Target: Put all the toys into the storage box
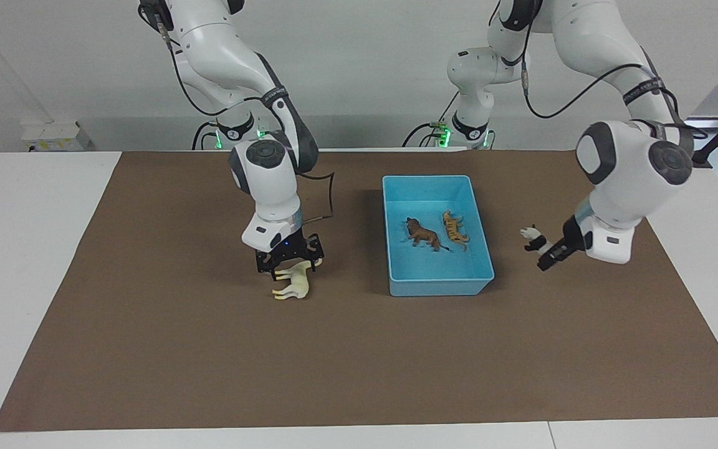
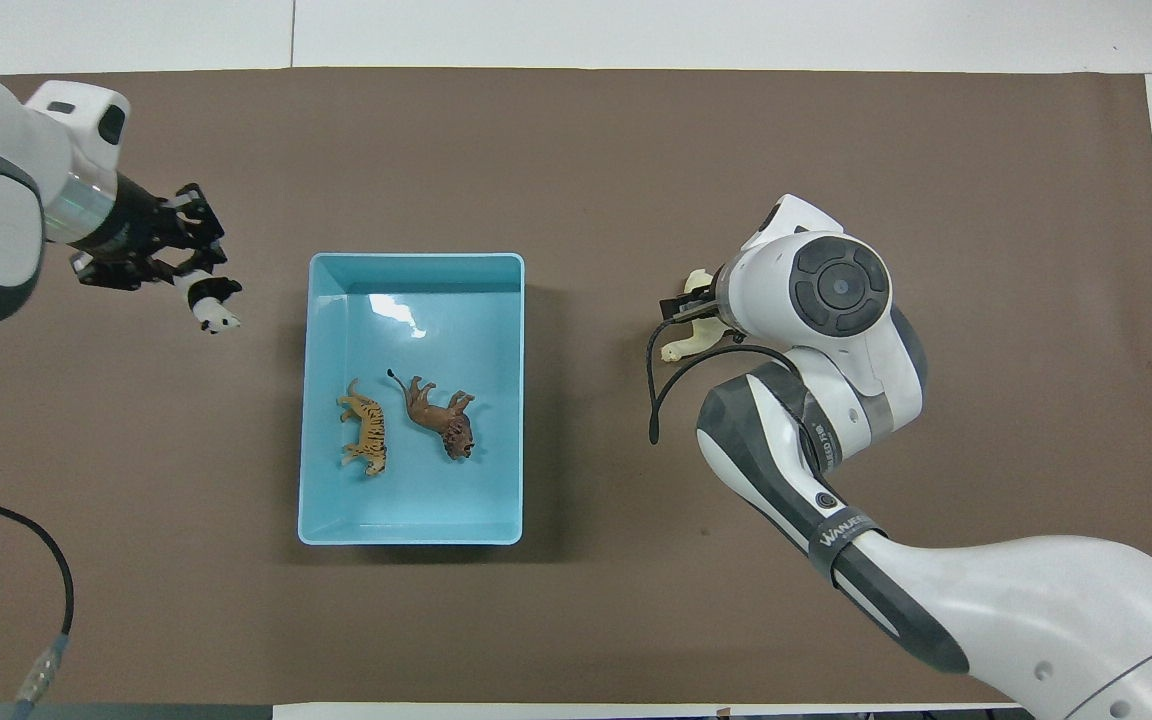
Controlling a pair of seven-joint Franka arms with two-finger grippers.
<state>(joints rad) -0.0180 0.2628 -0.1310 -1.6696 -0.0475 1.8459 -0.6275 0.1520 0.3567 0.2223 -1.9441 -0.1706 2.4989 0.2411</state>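
The light blue storage box (image 1: 440,287) (image 2: 412,259) stands mid-table. In it lie the brown lion (image 1: 422,235) (image 2: 441,412) and the orange striped tiger (image 1: 454,229) (image 2: 366,435), side by side. My right gripper (image 1: 293,269) (image 2: 688,315) is low over the mat beside the box, toward the right arm's end, open over the cream-white horse (image 1: 292,285) (image 2: 688,345), which my wrist mostly hides from above. My left gripper (image 1: 543,246) (image 2: 198,275) is shut on the black-and-white panda (image 1: 532,238) (image 2: 213,305), well above the mat beside the box, toward the left arm's end.
A brown mat (image 1: 359,362) covers most of the white table (image 1: 22,249). A black cable (image 2: 661,390) loops from my right wrist over the mat between the horse and the box.
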